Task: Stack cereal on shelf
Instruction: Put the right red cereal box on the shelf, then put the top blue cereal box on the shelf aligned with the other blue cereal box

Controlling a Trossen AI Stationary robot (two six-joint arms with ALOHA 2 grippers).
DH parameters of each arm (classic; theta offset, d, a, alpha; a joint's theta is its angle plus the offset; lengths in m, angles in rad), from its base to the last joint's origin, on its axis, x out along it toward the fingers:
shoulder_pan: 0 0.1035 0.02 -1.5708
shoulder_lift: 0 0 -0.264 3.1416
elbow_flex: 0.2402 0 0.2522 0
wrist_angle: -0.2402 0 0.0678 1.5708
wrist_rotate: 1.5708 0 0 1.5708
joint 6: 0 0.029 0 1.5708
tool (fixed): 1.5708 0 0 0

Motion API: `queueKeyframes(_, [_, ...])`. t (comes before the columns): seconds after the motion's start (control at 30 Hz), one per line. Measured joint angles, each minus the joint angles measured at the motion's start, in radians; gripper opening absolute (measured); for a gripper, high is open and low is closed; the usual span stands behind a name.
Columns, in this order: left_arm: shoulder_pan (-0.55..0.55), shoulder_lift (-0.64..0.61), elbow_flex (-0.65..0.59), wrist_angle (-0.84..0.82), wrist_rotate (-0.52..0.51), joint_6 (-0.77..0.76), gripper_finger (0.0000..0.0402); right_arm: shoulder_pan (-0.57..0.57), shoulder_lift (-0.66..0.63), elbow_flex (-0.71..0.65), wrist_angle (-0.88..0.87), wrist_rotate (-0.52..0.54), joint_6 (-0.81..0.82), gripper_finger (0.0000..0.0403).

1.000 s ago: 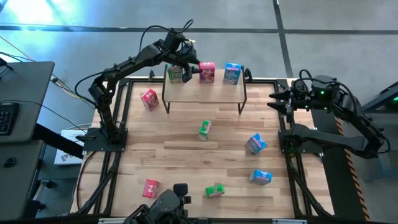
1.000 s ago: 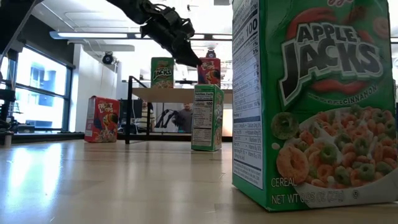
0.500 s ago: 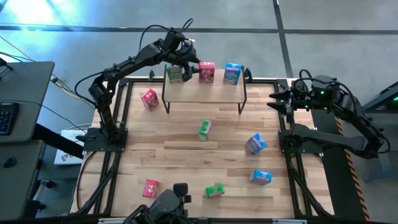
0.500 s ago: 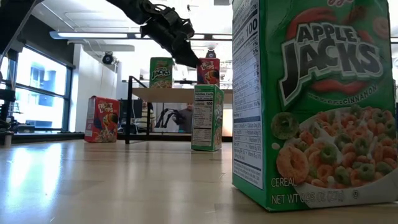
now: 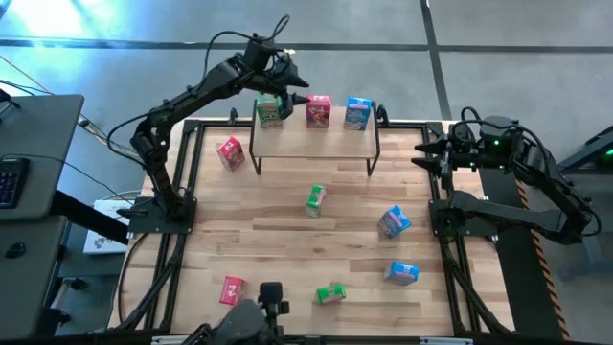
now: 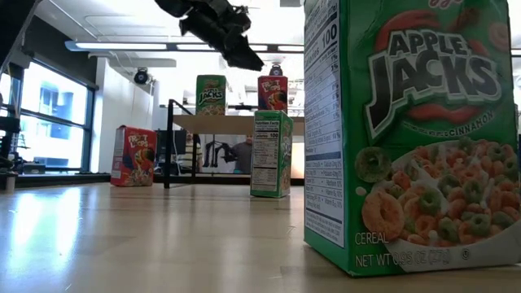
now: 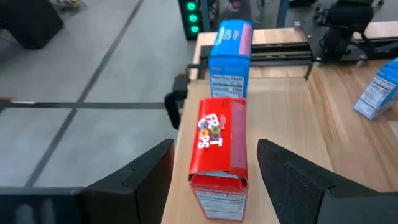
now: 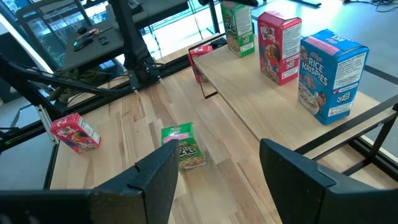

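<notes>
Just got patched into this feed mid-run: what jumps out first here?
Three cereal boxes stand in a row on the shelf at the table's far edge: a green box, a red box and a blue box. The left gripper hovers open above the red box, while the right gripper waits at the table's right edge.

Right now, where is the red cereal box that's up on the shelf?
In the high view, the red box stands upright in the middle of the shelf, between the green box and the blue box, beside the left gripper.
</notes>
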Motion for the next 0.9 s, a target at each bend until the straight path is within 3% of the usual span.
queueKeyframes(0.47, [-0.044, -0.173, 0.0, -0.01, -0.04, -0.087, 0.0223, 0.0, 0.0, 0.0, 0.0, 0.0, 0.0, 0.0216])
queueKeyframes(0.9, [-0.192, -0.268, 0.0, -0.023, -0.04, -0.257, 0.0223, 0.0, 0.0, 0.0, 0.0, 0.0, 0.0, 0.0216])
